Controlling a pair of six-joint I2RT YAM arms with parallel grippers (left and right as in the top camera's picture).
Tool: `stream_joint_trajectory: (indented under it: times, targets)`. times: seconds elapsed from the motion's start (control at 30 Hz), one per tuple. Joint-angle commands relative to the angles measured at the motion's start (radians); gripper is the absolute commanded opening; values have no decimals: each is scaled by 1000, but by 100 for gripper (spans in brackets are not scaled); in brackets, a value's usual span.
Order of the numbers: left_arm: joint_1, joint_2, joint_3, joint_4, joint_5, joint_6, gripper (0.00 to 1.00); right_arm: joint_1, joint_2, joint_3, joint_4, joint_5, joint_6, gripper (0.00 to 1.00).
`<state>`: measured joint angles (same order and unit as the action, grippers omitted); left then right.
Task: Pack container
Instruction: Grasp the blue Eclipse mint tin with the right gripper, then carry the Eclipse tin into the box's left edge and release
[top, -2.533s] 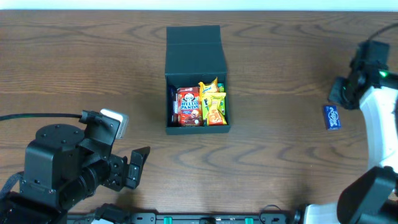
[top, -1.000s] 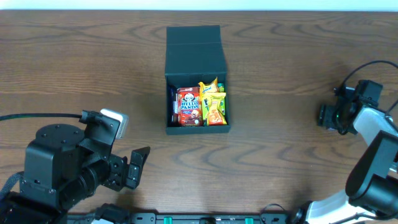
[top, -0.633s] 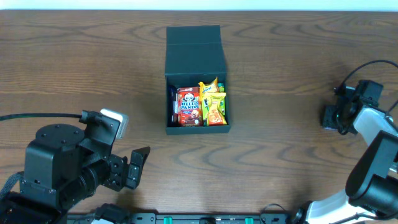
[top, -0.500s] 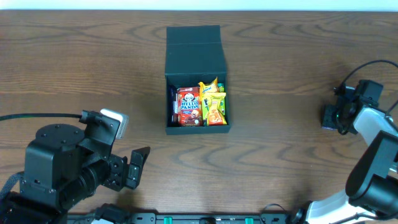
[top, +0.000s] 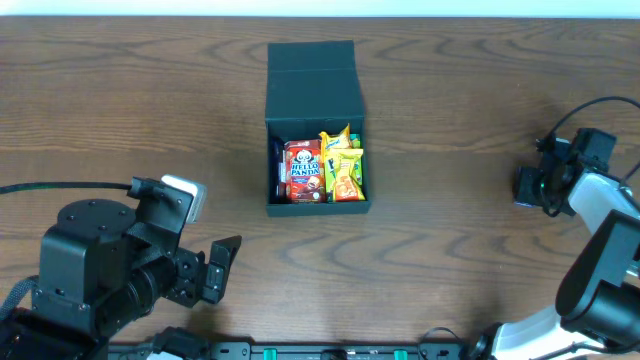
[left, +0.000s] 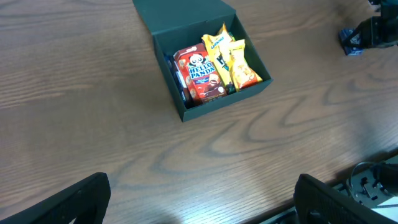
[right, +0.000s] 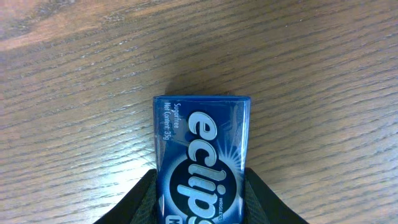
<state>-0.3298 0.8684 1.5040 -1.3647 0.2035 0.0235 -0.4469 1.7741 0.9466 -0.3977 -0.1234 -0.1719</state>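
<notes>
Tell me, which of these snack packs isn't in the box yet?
The blue Eclipse pack, flat on the table at the right, in the right pincer. The red Hello Panda box and yellow packets sit inside the dark container.

Dark wood-grain table (top: 450, 90) — a pale strip (top: 320, 7) along its far edge.

Prob. robotics lab: L arm (top: 100, 265), R arm (top: 600, 250), cables (top: 60, 187), wood table (top: 450, 130).

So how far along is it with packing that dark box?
Hello Panda box and yellow packets already sit inside the open container. The right gripper grips the blue Eclipse pack on the table with its jaws. Still to do: carry it over, drop it in.
</notes>
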Motion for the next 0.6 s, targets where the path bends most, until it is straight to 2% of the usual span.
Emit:
stream_joint_trajectory:
  times: [0.0, 0.17, 0.3, 0.57]
  targets:
    - [0, 1, 17, -2, 6, 7, 95, 2, 13, -5, 4, -58, 49, 2]
    - [0, 1, 17, -2, 6, 7, 95, 50, 12, 12, 0, -167, 97, 1]
    - [0, 1, 17, -2, 6, 7, 95, 130, 11, 51, -31, -182, 153, 1]
    - [0, 1, 17, -2, 6, 7, 95, 375, 10, 252, -130, -180, 274, 1]
